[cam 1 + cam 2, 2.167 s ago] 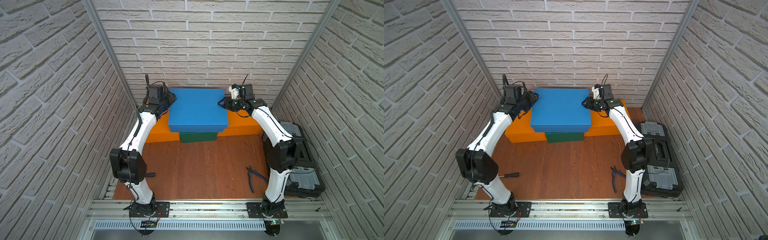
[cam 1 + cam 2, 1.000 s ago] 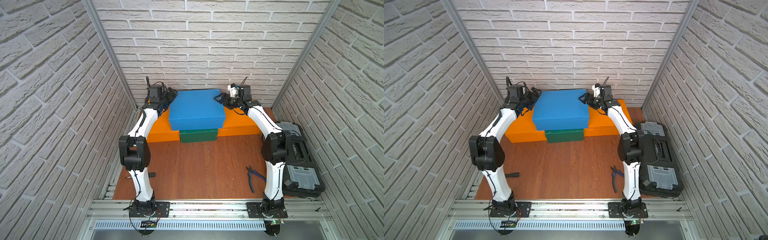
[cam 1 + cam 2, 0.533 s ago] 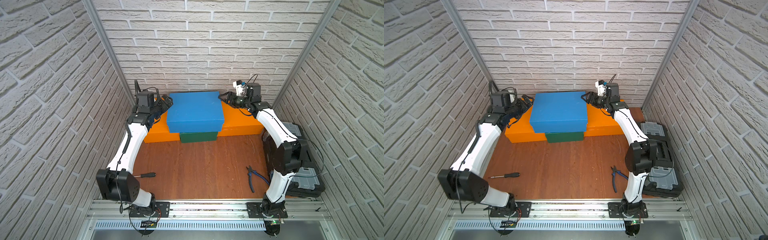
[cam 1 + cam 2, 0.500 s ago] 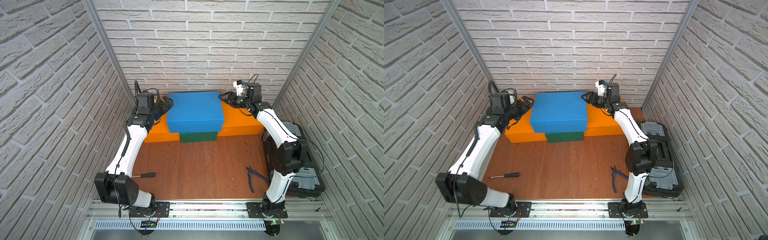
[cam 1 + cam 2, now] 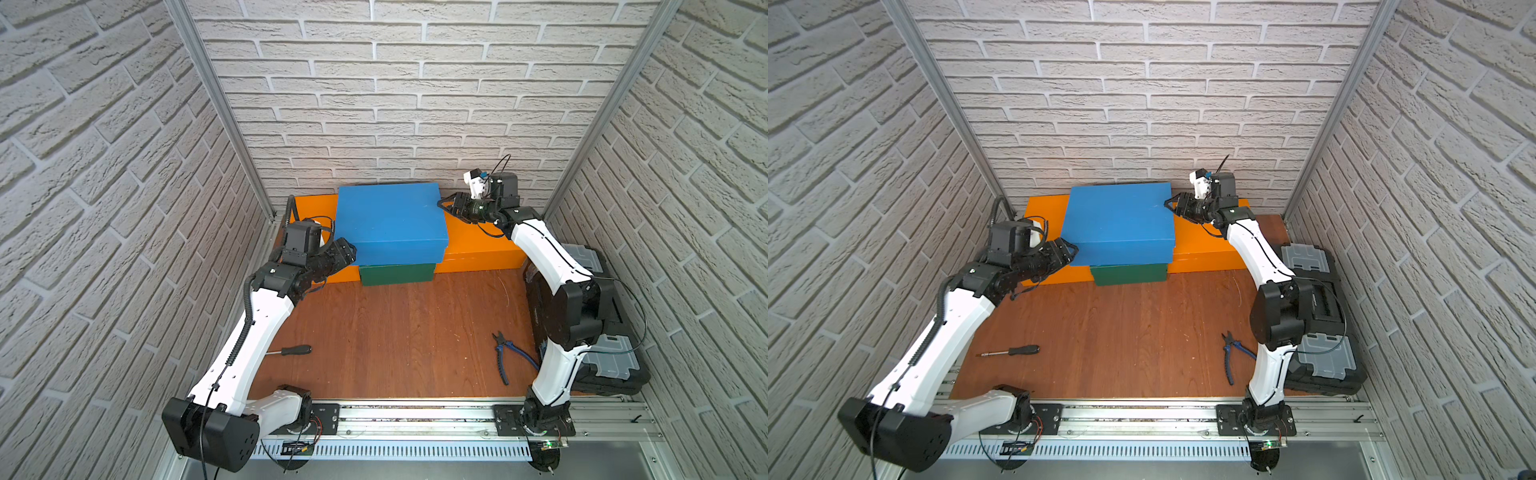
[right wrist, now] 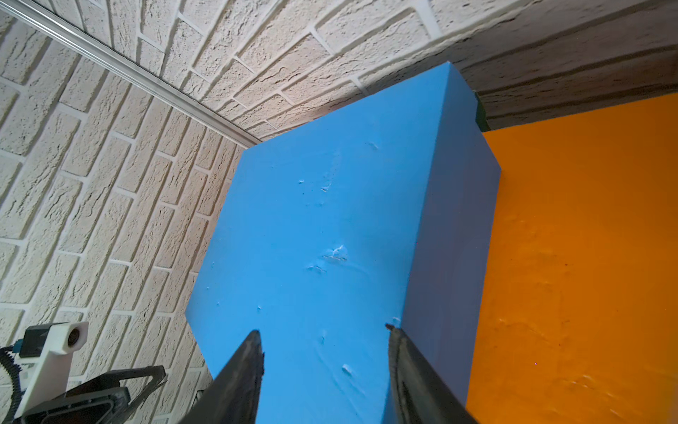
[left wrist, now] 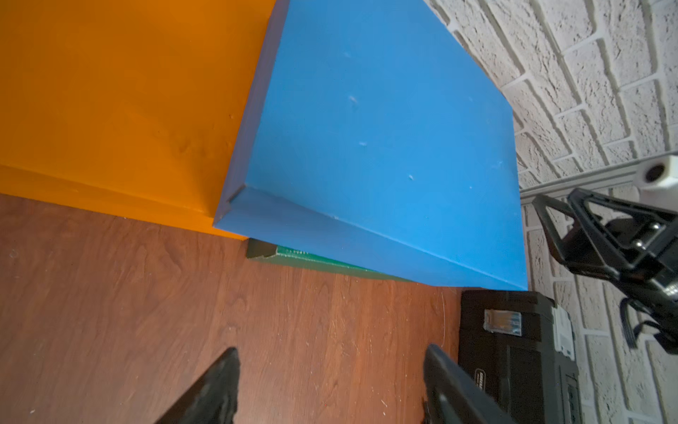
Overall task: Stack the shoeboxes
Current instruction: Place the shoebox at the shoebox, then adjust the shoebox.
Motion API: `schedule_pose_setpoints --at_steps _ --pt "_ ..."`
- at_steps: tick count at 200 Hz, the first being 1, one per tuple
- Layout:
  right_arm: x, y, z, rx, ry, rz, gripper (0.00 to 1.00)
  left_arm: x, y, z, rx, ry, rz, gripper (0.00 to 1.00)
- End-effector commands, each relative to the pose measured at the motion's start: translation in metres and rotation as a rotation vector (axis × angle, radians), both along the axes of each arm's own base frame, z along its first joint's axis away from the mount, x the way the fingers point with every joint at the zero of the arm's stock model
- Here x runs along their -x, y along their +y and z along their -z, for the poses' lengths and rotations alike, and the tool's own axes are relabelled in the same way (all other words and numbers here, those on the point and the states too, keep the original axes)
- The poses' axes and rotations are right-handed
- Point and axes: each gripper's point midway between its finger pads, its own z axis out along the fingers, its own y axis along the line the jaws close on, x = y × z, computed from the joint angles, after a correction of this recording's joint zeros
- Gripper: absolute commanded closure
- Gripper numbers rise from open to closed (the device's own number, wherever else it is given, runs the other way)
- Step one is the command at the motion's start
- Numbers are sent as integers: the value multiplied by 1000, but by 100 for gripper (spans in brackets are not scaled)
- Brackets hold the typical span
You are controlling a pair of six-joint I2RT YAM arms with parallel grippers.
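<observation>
Mid floor [image 5: 407,332] open, shoeboxes [image 5: 390,220] crowd rear

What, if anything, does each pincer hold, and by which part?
Left pincer: nothing; open near the blue shoebox corner. Right pincer: at that box's upper edge, but a grip cannot be told.

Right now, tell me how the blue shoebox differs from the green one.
The blue shoebox lies on top; the green shoebox sits beneath it on the wooden table. The blue shoebox shows its whole lid, while the green shoebox shows little more than its front face. The blue shoebox overhangs the green shoebox's front edge. Both are plain rectangular boxes.
</observation>
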Motion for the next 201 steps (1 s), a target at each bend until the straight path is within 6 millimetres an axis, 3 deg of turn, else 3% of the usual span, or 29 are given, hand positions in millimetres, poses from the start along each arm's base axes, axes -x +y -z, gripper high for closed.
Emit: schedule_pose_setpoints --at_steps 1,59,106,147,171,201 --pt "-5 5 -4 -13 -30 -24 45 -1 -6 13 40 27 9 21" --pt "15 25 13 33 2 -79 46 -43 -16 20 215 24 54 18" --pt "42 43 32 125 9 -106 46 -74 -5 13 284 12 50 14" --pt "71 56 46 148 28 -136 47 -83 10 13 316 20 29 12" --pt "60 34 26 174 -18 -71 47 -86 21 13 324 21 4 11" --pt "17 10 -9 142 -116 1 38 -88 29 14 321 30 -8 10"
